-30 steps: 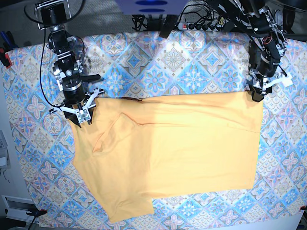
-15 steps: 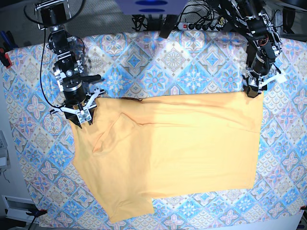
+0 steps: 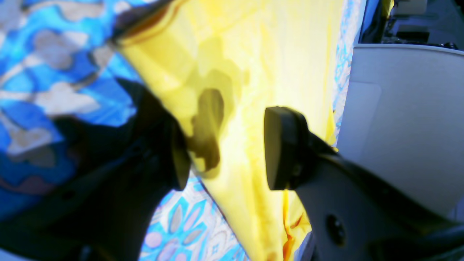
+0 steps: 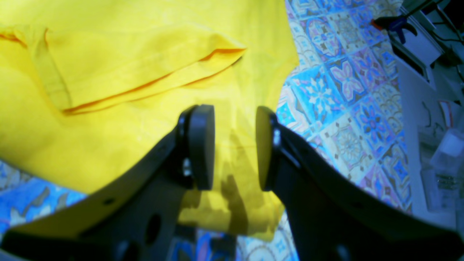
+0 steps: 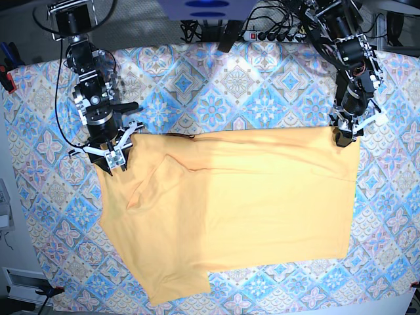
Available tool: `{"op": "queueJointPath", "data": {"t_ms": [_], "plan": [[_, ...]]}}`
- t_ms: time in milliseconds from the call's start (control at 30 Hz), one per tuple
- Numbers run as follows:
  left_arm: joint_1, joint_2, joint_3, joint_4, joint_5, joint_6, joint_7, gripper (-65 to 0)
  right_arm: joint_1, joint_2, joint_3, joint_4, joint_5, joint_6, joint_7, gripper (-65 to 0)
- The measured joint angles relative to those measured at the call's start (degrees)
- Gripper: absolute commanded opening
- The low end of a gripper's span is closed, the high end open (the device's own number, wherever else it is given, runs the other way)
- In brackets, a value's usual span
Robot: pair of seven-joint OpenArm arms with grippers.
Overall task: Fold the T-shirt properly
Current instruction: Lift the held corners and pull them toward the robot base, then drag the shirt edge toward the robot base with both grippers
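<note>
Base view: the T-shirt (image 5: 230, 203) lies spread on the patterned tablecloth (image 5: 262, 92) over the bench, one sleeve folded in on my right arm's side, lower hem toward the picture's right. My right gripper (image 5: 110, 157) sits at the shirt's upper corner on the picture's left. My left gripper (image 5: 344, 136) sits at the upper corner on the picture's right. From this height I cannot tell how wide either pair of jaws stands.

Left wrist view: blurred. The left gripper (image 3: 224, 145) has its jaws apart with a cloth edge running up between them. One pad (image 3: 275, 148) looks clear of the fabric, so I judge no firm hold; whether the other pad touches, I cannot tell.

Right wrist view: the right gripper (image 4: 233, 145) has jaws partly open, straddling the yellow cloth, nothing pinched. It also shows the folded sleeve hem (image 4: 152, 81) up close; the base view gives only a crease.

Handling, my judgement: light, soft, limp cloth, drapes and bunches, not fragile. I'd pinch both top corners through all layers so the edge lifts evenly; a shallow bite may slip.
</note>
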State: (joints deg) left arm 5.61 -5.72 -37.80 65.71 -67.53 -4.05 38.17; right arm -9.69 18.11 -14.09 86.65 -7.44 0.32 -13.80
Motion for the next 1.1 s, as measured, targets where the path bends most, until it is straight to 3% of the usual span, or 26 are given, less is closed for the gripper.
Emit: {"op": "queueJointPath", "data": {"t_ms": [100,167,233,333,800,900,1000,1100], "plan": [[-0.04,0.02,0.13,0.0,0.37,0.0,0.33,-55.3,-2.54,0.33,-0.02,0.55,-0.04,-0.11,-0.59,-46.0],[-0.04,0.0,0.17,0.0,0.39,0.2,0.37,-58.6,-3.98,1.99,-0.9,1.09,-0.02,0.92,-2.58,-44.0],[0.0,0.0,0.17,0.0,0.44,0.17,0.33,-59.1,-3.91,2.58,-1.81,1.29,-0.04,-0.15,-5.75,-40.4],[-0.04,0.0,0.17,0.0,0.39,0.2,0.39,-59.6,-3.48,2.51,-2.23,1.92,-0.04,0.07,-5.9,-36.5],[-0.04,-0.02,0.15,0.02,0.37,0.2,0.66,-59.6,-3.69,3.21,-2.25,-0.59,0.83,0.61,-8.24,-36.1],[0.0,-0.02,0.15,0.0,0.42,0.17,0.59,-59.6,-4.46,3.5,1.22,-0.39,9.05,0.31,-8.09,-36.0],[0.04,-0.04,0.17,0.0,0.39,0.17,0.63,-59.6,-4.96,3.8,5.64,0.42,22.03,0.17,-8.2,-35.8],[-0.02,-0.04,0.15,0.0,0.42,0.17,0.61,-59.6,-4.96,3.82,8.68,0.66,33.51,3.02,-8.33,-35.8]]}}
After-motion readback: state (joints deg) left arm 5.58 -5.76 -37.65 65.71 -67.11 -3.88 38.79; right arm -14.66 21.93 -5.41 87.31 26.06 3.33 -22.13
